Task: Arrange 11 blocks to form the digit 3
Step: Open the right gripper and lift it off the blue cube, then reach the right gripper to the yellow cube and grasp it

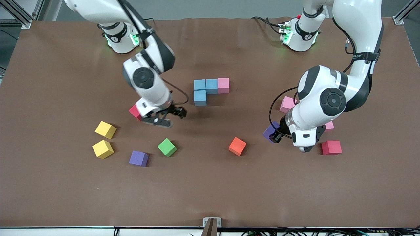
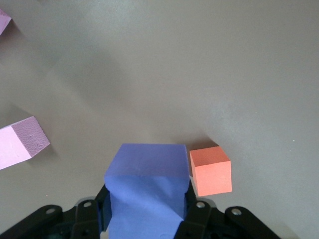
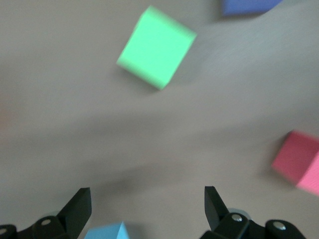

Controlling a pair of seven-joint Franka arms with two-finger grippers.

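My left claw (image 2: 147,219) was clamped on a purple block (image 2: 147,191), over the worktop (image 1: 210,183) toward the left arm's end. My right claw (image 3: 148,209) stood wide apart, holding nothing, over bare worktop just beside a red cube (image 1: 135,111). The left wrist view showed the grip closely, with the orange block (image 2: 211,170) near; the front view hid most of it under the wrist. Three light blue blocks (image 1: 203,89) and a pink block (image 1: 223,85) sat touching mid-worktop, close beside the right claw.
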